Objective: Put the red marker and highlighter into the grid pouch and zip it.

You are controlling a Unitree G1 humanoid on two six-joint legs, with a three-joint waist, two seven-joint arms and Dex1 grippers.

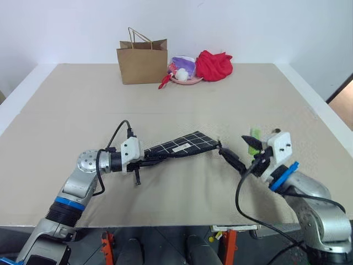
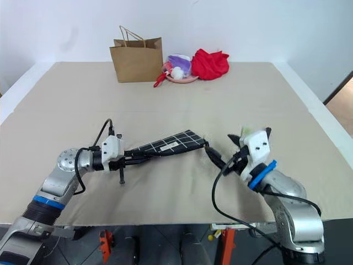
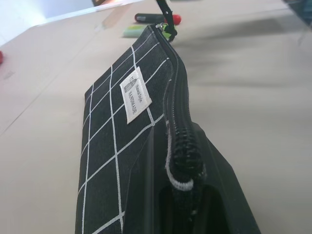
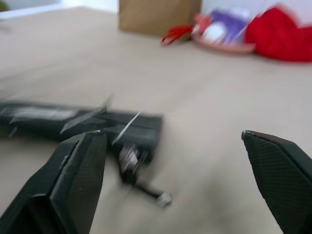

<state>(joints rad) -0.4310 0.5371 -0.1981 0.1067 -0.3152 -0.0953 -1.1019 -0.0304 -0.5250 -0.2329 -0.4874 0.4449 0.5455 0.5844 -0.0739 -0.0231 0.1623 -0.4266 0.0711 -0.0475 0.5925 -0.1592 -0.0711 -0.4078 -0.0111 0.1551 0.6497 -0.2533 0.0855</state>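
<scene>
The robot is working over the tan table (image 1: pixel 83 99), and the step in hand looks like getting the pouch ready, as nothing is in it yet. The grid pouch (image 1: pixel 185 144) is hanging just above the table's middle, stretching out toward 3 o'clock. The left gripper (image 1: pixel 148 158) is clamping its 9 o'clock end tight. The right gripper (image 4: pixel 171 134) is hovering just off the pouch's 3 o'clock end with its jaws standing wide and holding nothing.

The highlighter (image 3: pixel 134 31) and the red marker (image 3: pixel 153 18) are lying side by side on the table beyond that same end, close to the right gripper (both outside the pouch). The zip pull (image 4: pixel 129 158) is dangling at that end too; I cannot tell how far the zip is open.

Next, I reckon, the right gripper is going to need to close on the pouch's 3 o'clock end and zip pull while the left is holding the pouch steady.
</scene>
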